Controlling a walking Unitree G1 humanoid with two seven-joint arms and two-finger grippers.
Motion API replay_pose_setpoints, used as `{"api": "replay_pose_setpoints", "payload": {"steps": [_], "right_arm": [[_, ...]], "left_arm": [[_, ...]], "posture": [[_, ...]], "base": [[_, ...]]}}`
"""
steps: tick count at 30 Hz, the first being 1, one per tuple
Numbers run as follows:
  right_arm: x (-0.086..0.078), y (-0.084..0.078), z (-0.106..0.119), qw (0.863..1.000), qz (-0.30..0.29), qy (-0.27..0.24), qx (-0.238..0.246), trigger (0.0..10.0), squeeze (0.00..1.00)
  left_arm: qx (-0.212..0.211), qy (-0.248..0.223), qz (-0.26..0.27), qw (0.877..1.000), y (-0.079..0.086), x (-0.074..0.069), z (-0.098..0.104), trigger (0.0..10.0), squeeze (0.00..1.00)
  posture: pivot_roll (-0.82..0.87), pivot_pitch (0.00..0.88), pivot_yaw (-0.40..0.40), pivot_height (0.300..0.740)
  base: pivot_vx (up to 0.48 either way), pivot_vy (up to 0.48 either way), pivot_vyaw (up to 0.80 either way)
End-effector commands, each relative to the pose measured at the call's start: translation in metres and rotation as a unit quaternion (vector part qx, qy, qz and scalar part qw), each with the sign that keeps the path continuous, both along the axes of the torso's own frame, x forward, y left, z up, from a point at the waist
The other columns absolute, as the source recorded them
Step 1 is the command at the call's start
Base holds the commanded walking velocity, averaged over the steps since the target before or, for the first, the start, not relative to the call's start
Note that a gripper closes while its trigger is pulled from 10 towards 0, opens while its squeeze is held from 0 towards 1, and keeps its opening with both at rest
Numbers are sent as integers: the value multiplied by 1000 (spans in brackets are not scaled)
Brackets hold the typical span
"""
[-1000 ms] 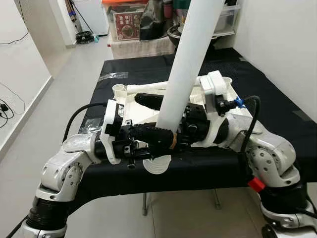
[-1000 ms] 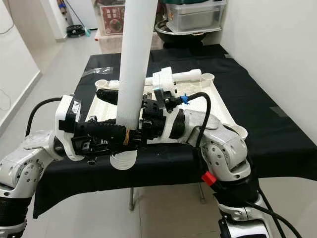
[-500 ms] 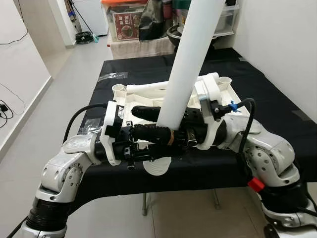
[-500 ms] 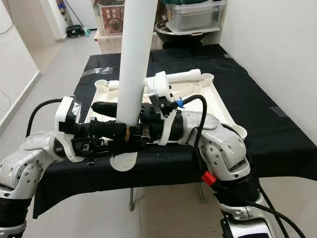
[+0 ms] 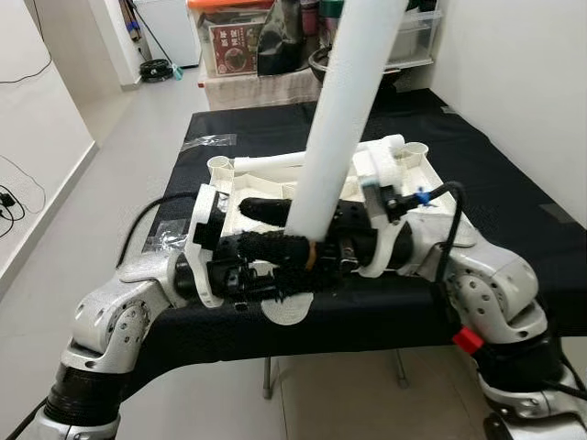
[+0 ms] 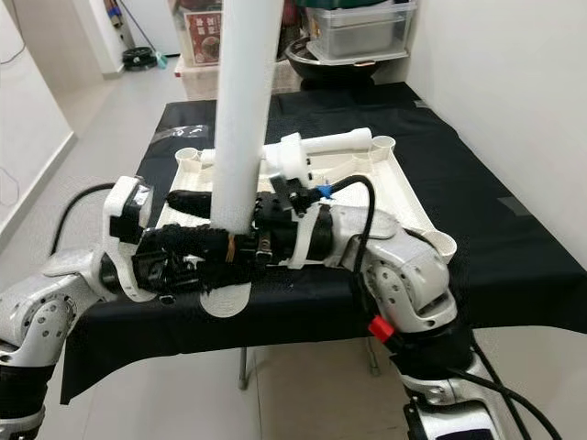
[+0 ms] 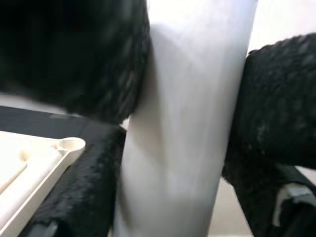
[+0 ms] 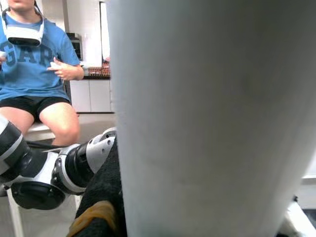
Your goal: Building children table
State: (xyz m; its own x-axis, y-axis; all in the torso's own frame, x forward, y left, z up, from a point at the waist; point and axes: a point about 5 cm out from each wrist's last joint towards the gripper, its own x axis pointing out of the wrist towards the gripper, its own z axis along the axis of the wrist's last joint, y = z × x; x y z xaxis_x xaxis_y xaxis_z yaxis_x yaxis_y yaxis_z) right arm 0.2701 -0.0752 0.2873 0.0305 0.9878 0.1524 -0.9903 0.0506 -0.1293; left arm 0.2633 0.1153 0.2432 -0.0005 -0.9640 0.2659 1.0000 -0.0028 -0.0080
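Observation:
A long white table leg stands tilted over the near edge of the table, its round flange at the bottom. My left gripper is shut on its lower part; the left wrist view shows the leg squeezed between both black fingers. From the other side my right gripper is also shut on the leg, just above the left one. The white tabletop lies upside down behind them, with a second leg lying across its far side.
A black cloth covers the work table, with a plastic wrapper at its far left. Storage boxes stand behind, a white wall to the right, open floor to the left. A seated person in a blue shirt faces me.
My right wrist's white camera mount has moved a little down and to the left. The leg leans about as before and its flange has shifted a little left. Both grips hold.

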Motion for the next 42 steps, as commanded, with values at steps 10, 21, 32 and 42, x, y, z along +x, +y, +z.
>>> {"api": "replay_pose_setpoints", "payload": {"steps": [10,21,32,42], "right_arm": [[44,-34,21,979,-196,-17,62,0,0],[57,-94,20,949,-314,-33,24,0,0],[70,-120,-7,877,-479,-6,33,10000,0],[65,-115,-38,851,-523,28,26,10000,0]], "left_arm": [[14,15,-71,997,13,-23,-4,10000,1000],[57,-15,139,989,32,6,-12,10000,1000],[4,44,403,914,34,29,-13,10000,0],[0,77,530,845,25,20,-38,10000,0]], "posture": [[-91,10,41,740],[-74,12,39,740],[-64,10,48,740],[-42,13,39,740]], "base": [[0,0,0],[0,0,0],[0,0,0],[0,228,0]]}}
